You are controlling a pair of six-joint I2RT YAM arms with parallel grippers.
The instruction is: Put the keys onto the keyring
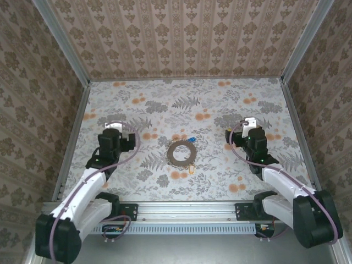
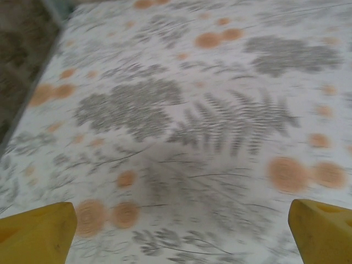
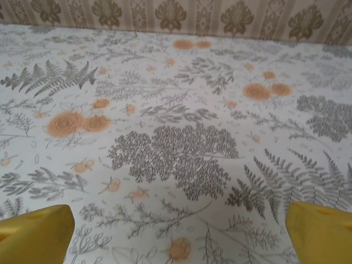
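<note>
The left gripper (image 2: 179, 235) stands released, its yellow fingertips (image 2: 34, 234) spread wide with nothing between them but the floral-patterned table (image 2: 181, 110). The right gripper (image 3: 179, 234) is likewise released and empty. Mid-table between the two arms, the broad brownish-grey keyring (image 1: 183, 152) lies as a flat loop. A small brass-coloured piece (image 1: 191, 169) sits just beside its near edge (touching or apart, you cannot tell). At the loop's far rim lies the tiny blue-headed key (image 1: 191, 141). Both grippers are well apart from it.
</note>
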